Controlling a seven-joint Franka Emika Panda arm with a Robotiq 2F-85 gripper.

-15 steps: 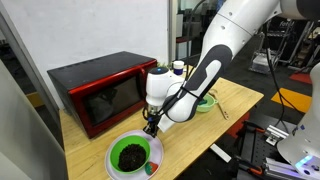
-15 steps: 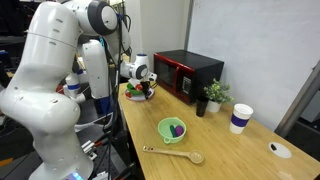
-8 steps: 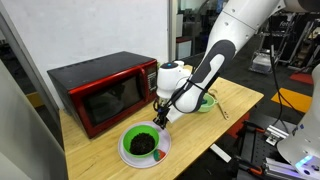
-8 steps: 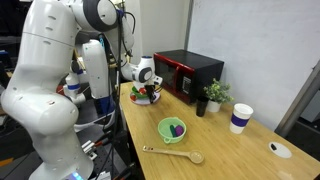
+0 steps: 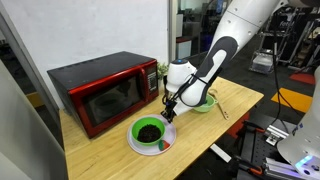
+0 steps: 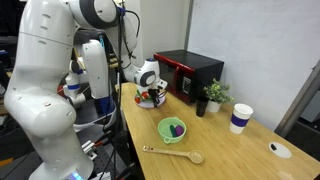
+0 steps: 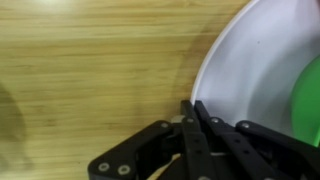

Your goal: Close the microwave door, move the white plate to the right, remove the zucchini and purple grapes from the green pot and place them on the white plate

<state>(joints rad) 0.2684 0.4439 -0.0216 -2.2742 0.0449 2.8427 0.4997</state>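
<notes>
My hand (image 7: pixel 190 106) is clenched shut with its tips at the rim of the white plate (image 7: pixel 238 78), which sits on the desk (image 5: pixel 235 105) before the microwave (image 5: pixel 105 90). It carries a bright green bowl (image 5: pixel 135 130). If that thin hold slips or I haul too fast, the plate could pivot away or shed the bowl.

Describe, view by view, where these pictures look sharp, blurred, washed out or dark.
Wrist view: the table grain is sharp, the white plate is nearly washed out, the green bowl at the edge is a soft blur, and the claw, shut on the plate's rim, is dark. In an exterior view, the microwave door glass reads almost black. In an exterior view, the green pot is small but evenly lit.
</notes>
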